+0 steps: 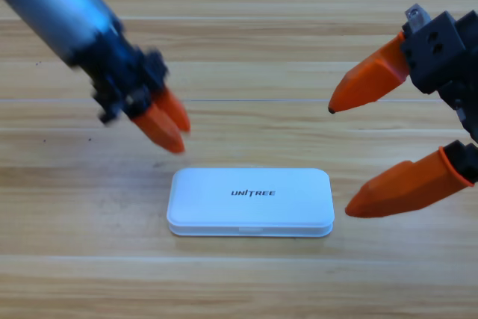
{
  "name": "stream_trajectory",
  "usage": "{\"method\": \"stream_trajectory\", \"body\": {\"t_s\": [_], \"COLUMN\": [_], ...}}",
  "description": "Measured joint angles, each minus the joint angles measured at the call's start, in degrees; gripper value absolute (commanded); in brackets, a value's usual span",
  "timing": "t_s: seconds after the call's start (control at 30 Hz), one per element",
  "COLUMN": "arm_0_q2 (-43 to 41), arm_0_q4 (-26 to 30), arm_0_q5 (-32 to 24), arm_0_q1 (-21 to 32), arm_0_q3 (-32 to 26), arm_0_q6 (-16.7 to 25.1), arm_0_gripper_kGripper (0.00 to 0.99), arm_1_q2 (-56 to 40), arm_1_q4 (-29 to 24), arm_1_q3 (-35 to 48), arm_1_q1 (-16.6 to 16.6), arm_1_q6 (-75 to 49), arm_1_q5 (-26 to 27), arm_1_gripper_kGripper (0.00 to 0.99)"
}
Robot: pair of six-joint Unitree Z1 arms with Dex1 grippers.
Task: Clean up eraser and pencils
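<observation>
Eraser and pencils: none visible anywhere on the table (246, 282); whether they sit inside the case cannot be told. White case (250, 201), lid closed, lies flat near centre, slightly toward 6 o'clock, long side running 9-to-3, "UNITREE" lettering on top.

Left gripper (169, 122) comes in from 10–11 o'clock on its grey arm, tips pointing down toward 4–5 o'clock. Its two orange jaws sit close together, nearly touching, nothing between them. Tips hang just off the case's upper left corner, apart from it, not touching.

Right gripper (340, 158) enters from 3 o'clock, large and partly cut by the edge. Jaws spread wide: upper jaw points toward 8 o'clock from the 2 o'clock area, lower jaw sits at about 4 o'clock with its tip just beside the case's right end. Nothing held between them. No contact with the case seen.
</observation>
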Motion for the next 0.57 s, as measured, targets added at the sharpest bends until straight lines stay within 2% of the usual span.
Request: {"method": "stream_trajectory", "body": {"t_s": [0.27, 0.33, 0.43, 0.57], "arm_0_q2": [-17.2, -19.3, -21.5, -22.3], "arm_0_q4": [1.3, 1.3, 1.3, 1.3], "arm_0_q5": [4.3, 5.4, 7.7, 9.2], "arm_0_q1": [-11.7, -15.1, -19.5, -22.1], "arm_0_q3": [0.0, 0.0, 0.4, 1.8], "arm_0_q6": [-10.0, -12.5, -14.1, -15.8], "arm_0_gripper_kGripper": [0.990, 0.990, 0.990, 0.990], "arm_1_q2": [0.0, 0.0, 0.0, 0.0], "arm_1_q4": [0.0, 0.0, 0.0, 0.0], "arm_1_q3": [0.0, 0.0, 0.0, 0.0], "arm_1_q1": [0.0, 0.0, 0.0, 0.0], "arm_1_q6": [0.0, 0.0, 0.0, 0.0], "arm_1_q5": [0.0, 0.0, 0.0, 0.0], "arm_1_gripper_kGripper": [0.957, 0.957, 0.957, 0.957]}}
